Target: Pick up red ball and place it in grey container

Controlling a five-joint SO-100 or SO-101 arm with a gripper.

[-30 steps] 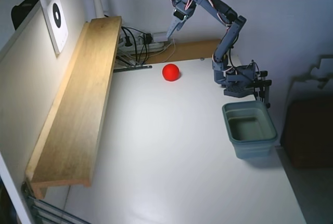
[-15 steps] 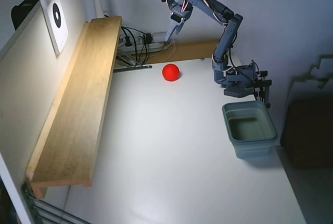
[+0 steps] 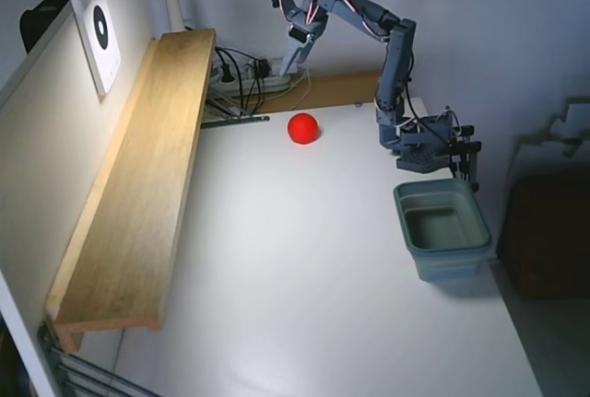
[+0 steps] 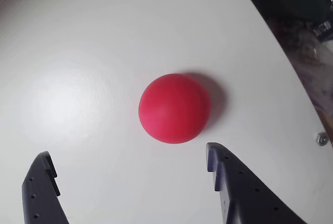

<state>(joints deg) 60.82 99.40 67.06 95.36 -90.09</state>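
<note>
red ball (image 4: 175,108) sits on bare table (image 4: 78,78) beyond spread gripper (image 4: 127,162).

Mounted at the far right of the desk (image 3: 304,259) in the fixed view, rising steeply from the base, then reaching left at the elbow. End effector (image 3: 293,58) held high, pointing down and slightly left. In the wrist view, end effector (image 4: 127,161) spread wide, two dark fingers (image 4: 229,182) entering from the bottom edge, nothing between them.
</note>
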